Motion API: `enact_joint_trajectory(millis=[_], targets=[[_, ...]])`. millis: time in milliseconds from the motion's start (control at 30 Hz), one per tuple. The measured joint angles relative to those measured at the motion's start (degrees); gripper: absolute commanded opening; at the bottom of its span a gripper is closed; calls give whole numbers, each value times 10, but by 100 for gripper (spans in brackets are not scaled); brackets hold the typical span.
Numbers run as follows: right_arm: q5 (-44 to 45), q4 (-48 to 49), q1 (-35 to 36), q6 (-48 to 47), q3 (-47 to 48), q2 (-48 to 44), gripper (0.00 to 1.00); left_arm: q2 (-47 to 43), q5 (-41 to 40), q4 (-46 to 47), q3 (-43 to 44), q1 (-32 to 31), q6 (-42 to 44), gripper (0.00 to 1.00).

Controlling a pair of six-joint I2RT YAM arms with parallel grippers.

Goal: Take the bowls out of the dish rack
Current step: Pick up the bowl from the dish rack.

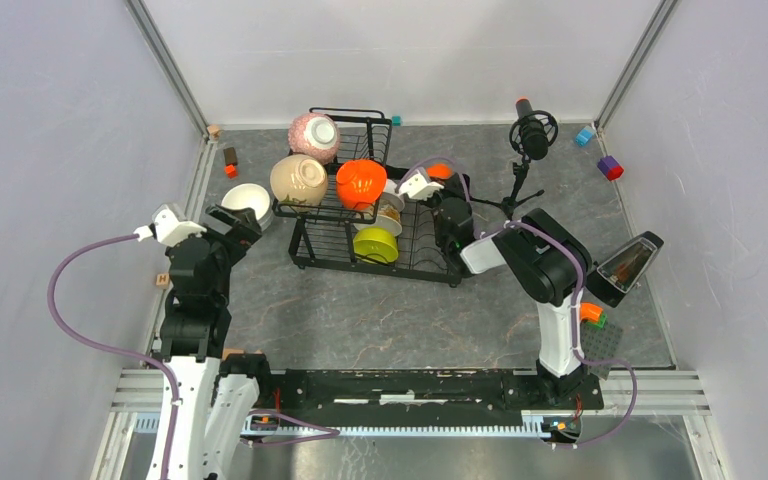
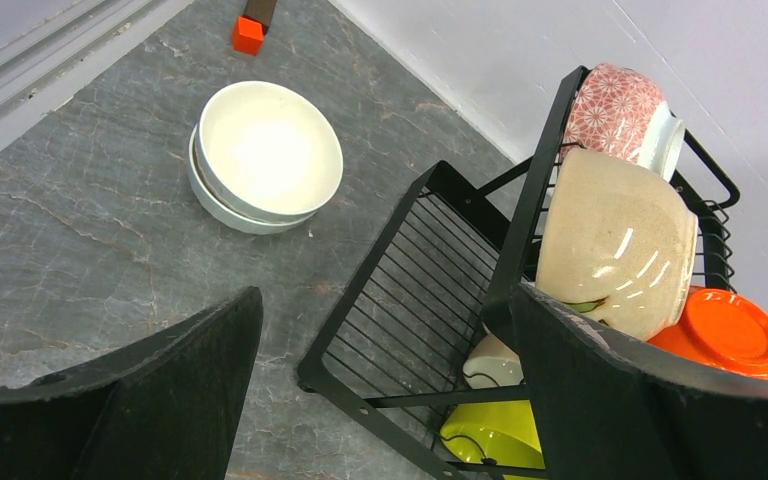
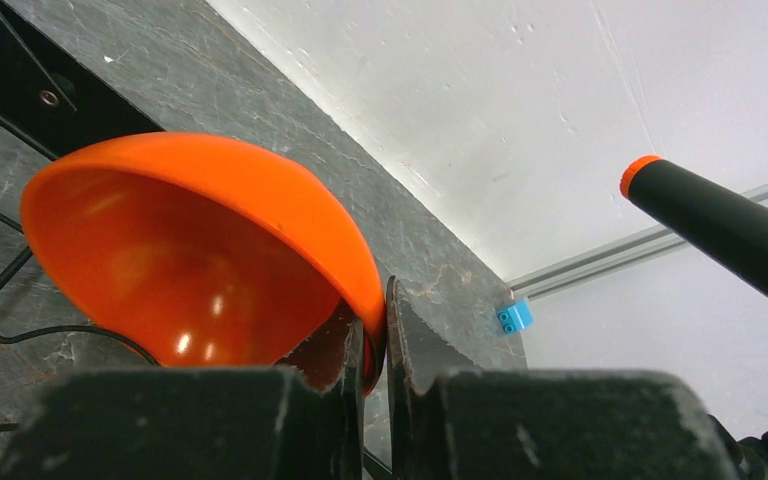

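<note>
The black wire dish rack (image 1: pixel 305 258) stands mid-table. Its upper shelf carries a pink-speckled bowl (image 1: pixel 314 136), a beige bowl (image 1: pixel 298 180) and an orange bowl (image 1: pixel 360 184). A lime green bowl (image 1: pixel 374 244) sits in the lower tray. Two stacked white bowls (image 1: pixel 247 203) rest on the table left of the rack. My right gripper (image 3: pixel 380 300) is shut on the rim of a second orange bowl (image 3: pixel 210 260) at the rack's far right end. My left gripper (image 2: pixel 385 295) is open and holds nothing, left of the rack, near the white bowls (image 2: pixel 265 150).
A black microphone on a tripod (image 1: pixel 532 135) stands just right of the rack, close to my right arm. Small coloured blocks lie around: blue (image 1: pixel 584 135), purple and red (image 1: pixel 610 167), orange (image 1: pixel 230 170). A dark wedge-shaped object (image 1: pixel 628 265) sits at the right wall.
</note>
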Motion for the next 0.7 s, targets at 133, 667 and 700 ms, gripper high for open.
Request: enact_joint_trajectory(millis=[133, 667, 700], targets=[[0, 15, 2, -14, 0, 7, 0, 3, 1, 0, 0, 0, 0, 100], [-3, 150, 5, -34, 7, -28, 0, 6, 11, 5, 0, 0, 0, 100], [-3, 150, 5, -32, 10, -30, 0, 6, 11, 5, 0, 0, 0, 100]])
